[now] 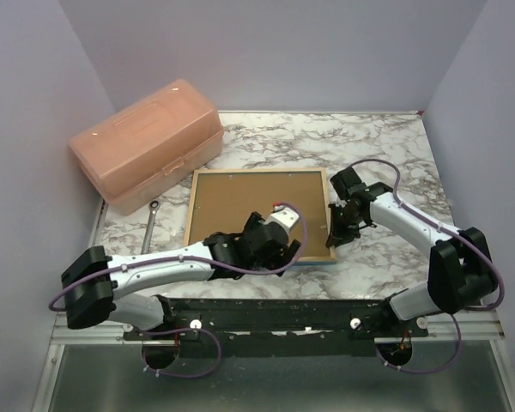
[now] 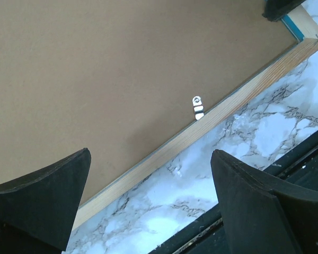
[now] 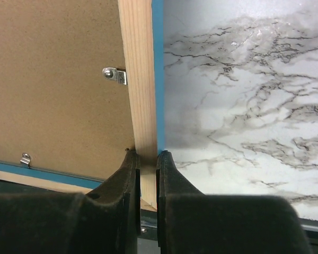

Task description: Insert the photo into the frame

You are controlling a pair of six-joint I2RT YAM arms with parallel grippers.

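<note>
Frame face down, right fingers clenched on its rail

The frame (image 1: 190, 209) lies mid-worktop (image 1: 386, 154) towards the near edge, pale wood reverse up, with the brown backing board (image 1: 240, 202) set inside it and a small metal tab (image 2: 198, 107) by its near rail. The right fingers (image 3: 160, 160) pinch the right rail by the frame's near right corner. The left fingers (image 2: 238, 185) are spread wide, grasping nothing, above the board's near side. A pink toolbox (image 1: 146, 142) sits at the far left corner, a wrench (image 1: 151, 225) beside it.
</note>
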